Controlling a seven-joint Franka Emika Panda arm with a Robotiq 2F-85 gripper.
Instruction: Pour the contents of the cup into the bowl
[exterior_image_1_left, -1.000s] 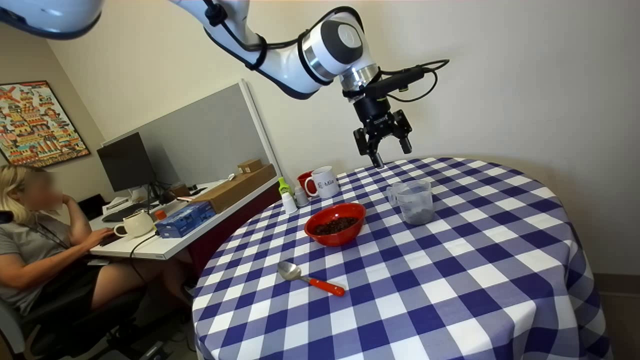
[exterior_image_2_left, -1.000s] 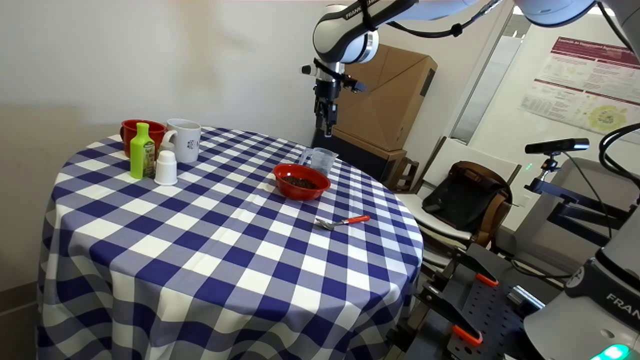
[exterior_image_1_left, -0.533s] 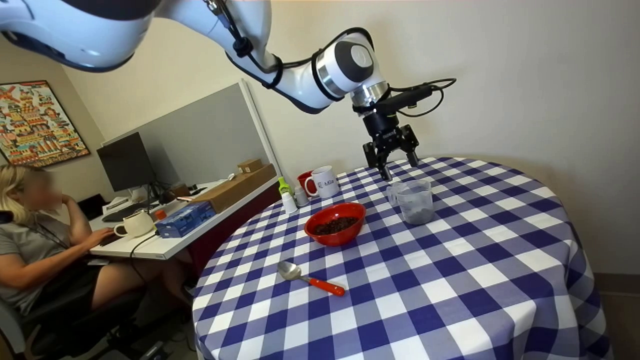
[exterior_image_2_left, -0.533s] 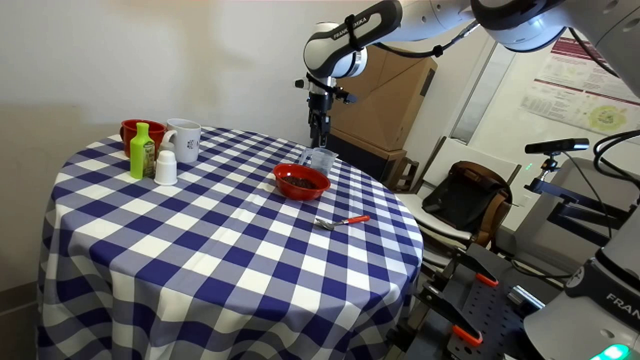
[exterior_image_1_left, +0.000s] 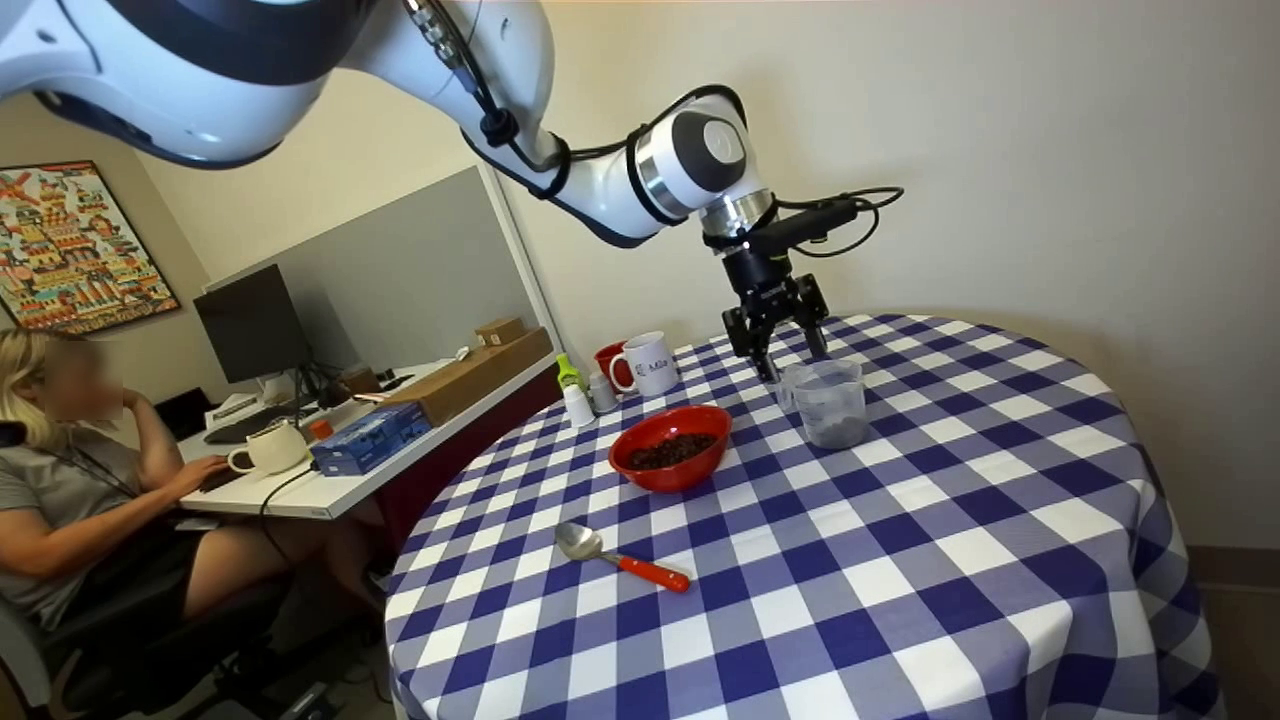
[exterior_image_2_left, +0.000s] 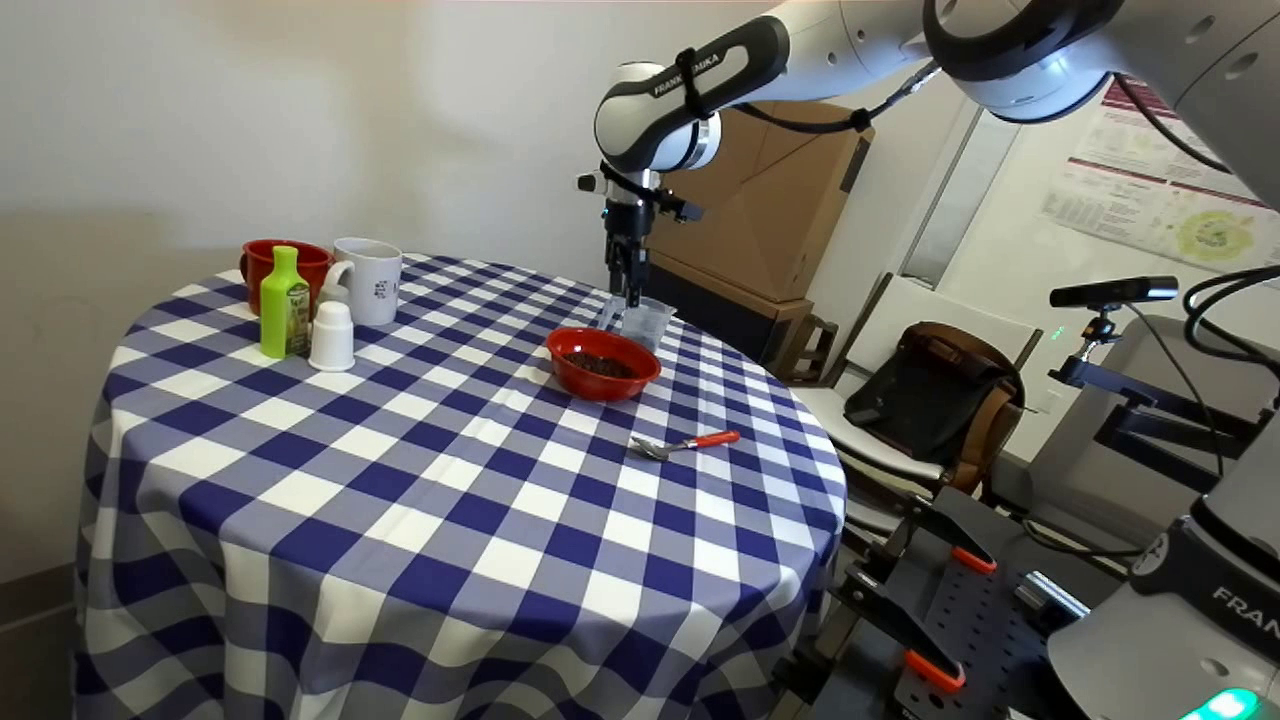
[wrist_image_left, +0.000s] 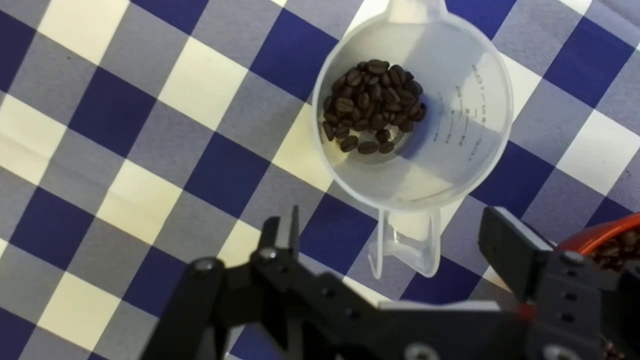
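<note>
"So, how far along is it?"

"Barely begun, I'd judge. The cup (exterior_image_1_left: 832, 405) stands upright on the surface (exterior_image_1_left: 900, 560), beans (wrist_image_left: 372, 100) unpoured inside."

"And the pincer (exterior_image_1_left: 795, 366)?"

"Spread wide, gripping nothing, poised just by the cup's handle (wrist_image_left: 425, 257)."

"What remains?"

"Grasping, lifting, tipping over the bowl (exterior_image_1_left: 675, 481) nearby. It already holds something dark, whose source I can't tell."

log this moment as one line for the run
cup: upright, coffee beans inside | bowl: apart from cup, dark contents | end effector: open near handle, nothing gripped | pour: not yet done
</note>
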